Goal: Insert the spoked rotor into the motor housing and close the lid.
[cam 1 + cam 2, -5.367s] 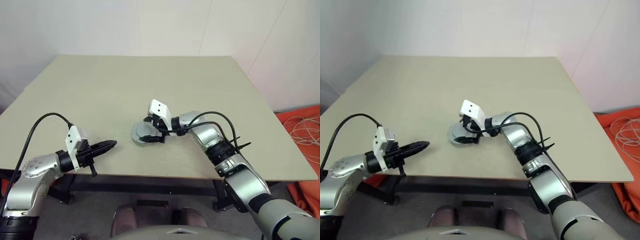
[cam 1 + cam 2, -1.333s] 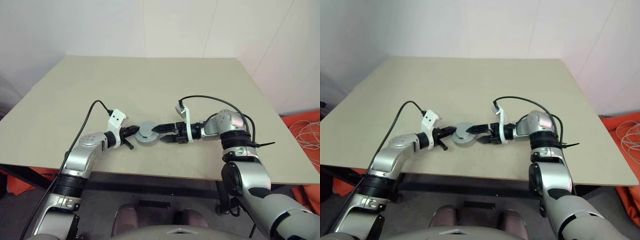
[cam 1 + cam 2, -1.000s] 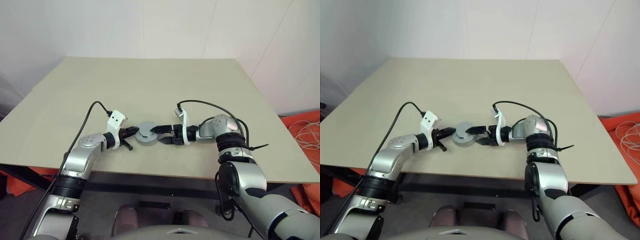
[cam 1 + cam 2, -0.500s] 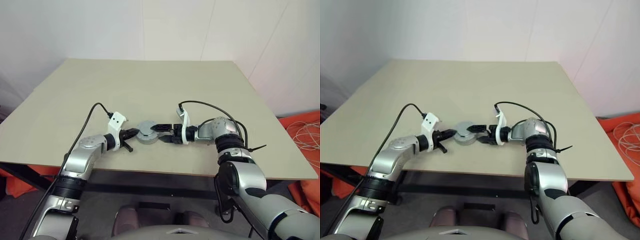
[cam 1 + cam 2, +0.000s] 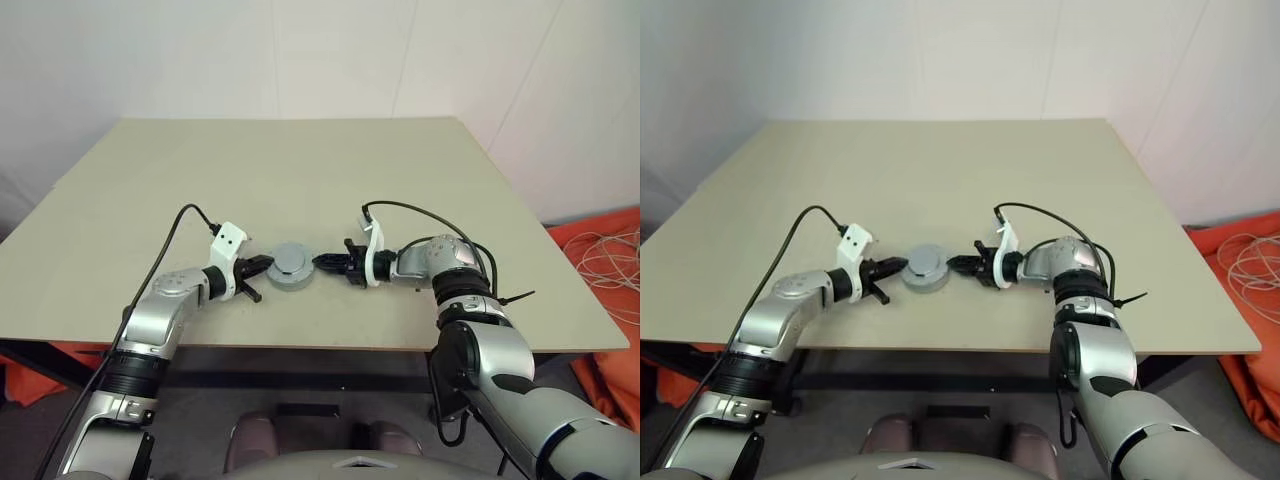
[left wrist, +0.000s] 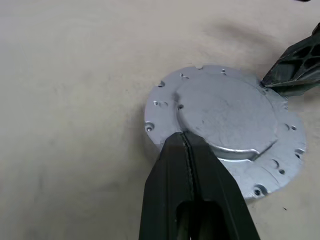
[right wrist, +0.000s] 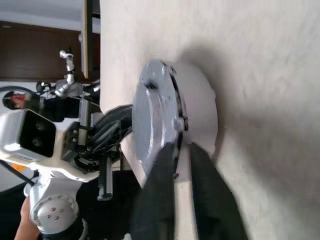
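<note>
The lid [image 6: 227, 117] sits closed on the motor housing [image 5: 290, 268] at frame centre, flanked by the left gripper [image 5: 262, 266] and right gripper [image 5: 322, 263], both empty, the left pressed together and the right still closing, so assembly appears complete.

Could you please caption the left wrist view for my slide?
Shut left claw rests against the lidded motor housing on the table.

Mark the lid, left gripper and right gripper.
lid [image 6: 227, 112]: left wrist view, flat raised centre of its top.
left gripper [image 5: 264, 264]: left eye view, tip of the shut fingers.
right gripper [image 5: 322, 262]: left eye view, fingertips beside the lid's rim.
</note>
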Controlling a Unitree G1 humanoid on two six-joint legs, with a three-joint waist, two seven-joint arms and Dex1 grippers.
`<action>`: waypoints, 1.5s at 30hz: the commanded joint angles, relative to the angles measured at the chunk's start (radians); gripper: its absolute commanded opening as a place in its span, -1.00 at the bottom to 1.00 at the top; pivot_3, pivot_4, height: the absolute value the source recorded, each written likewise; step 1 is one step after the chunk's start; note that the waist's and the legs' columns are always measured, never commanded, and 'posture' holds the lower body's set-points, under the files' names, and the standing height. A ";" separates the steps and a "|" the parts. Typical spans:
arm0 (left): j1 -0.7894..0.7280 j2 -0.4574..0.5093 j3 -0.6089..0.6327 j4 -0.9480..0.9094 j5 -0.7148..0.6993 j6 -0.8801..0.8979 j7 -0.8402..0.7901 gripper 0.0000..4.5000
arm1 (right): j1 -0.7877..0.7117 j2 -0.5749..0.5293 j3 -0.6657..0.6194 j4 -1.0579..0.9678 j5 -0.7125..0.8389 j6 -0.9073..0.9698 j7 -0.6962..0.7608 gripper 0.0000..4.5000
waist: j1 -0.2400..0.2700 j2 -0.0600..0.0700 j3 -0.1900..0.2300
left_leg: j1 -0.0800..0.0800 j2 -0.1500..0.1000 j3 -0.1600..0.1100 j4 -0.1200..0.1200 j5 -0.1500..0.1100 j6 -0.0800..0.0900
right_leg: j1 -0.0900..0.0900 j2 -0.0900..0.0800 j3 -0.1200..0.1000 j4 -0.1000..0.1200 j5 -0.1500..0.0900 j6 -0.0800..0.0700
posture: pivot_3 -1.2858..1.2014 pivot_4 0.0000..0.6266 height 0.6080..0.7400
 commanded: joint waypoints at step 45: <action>0.000 -0.003 -0.030 -0.004 0.008 0.015 -0.011 -1.00 | -0.025 -0.061 0.114 -0.077 0.037 0.145 0.083 0.99 | 0.030 0.000 -0.004 | -0.017 -0.006 0.003 0.001 -0.004 -0.009 | -0.030 0.003 0.025 0.039 -0.005 -0.003 | 0.03 -1.00 1.00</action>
